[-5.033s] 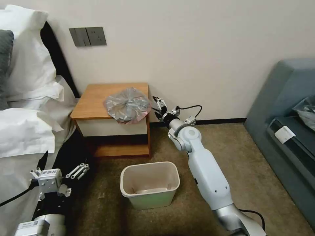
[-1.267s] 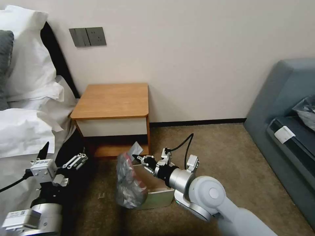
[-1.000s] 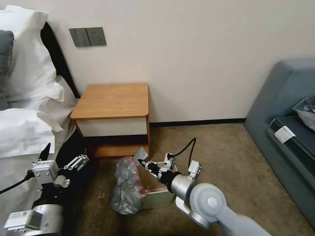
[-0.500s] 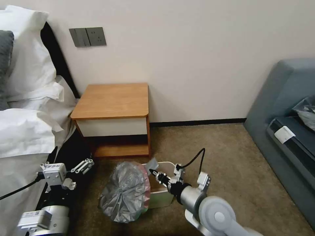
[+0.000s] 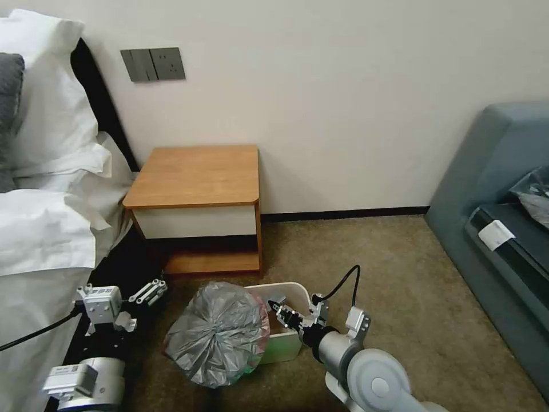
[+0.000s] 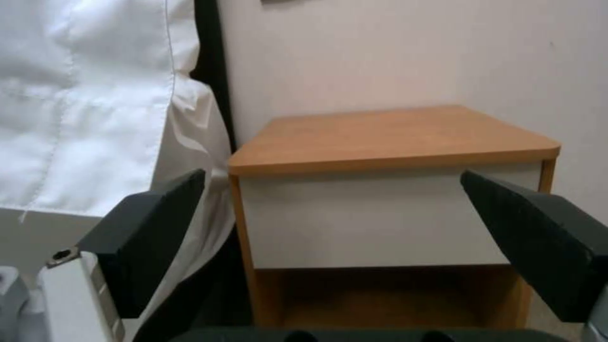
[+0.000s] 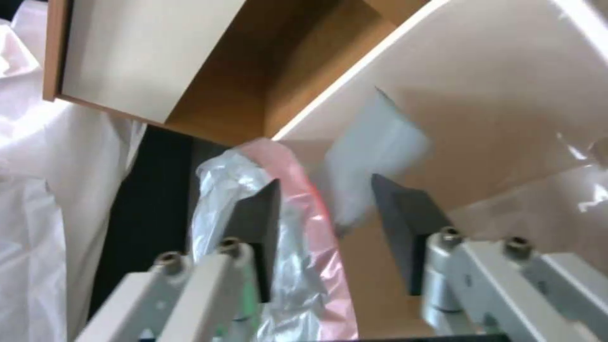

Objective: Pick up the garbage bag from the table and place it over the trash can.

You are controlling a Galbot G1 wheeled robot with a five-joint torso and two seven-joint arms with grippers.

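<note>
Two grippers flank the trash can [image 5: 291, 346] in the head view. The garbage bag [image 5: 217, 333], which lay on the table [image 5: 197, 174] five seconds ago, now drapes over the can's left rim, bulging outward beside it. The right gripper [image 5: 278, 312] sits just above the can's opening; the left gripper [image 5: 150, 290] waits left of the can. The left wrist view shows that gripper's jaws spread wide, facing the table [image 6: 393, 142]. From the right wrist, the jaws have parted, the pink rim [image 7: 304, 190] loose between them: the bag looks released, only partly covering the can.
</note>
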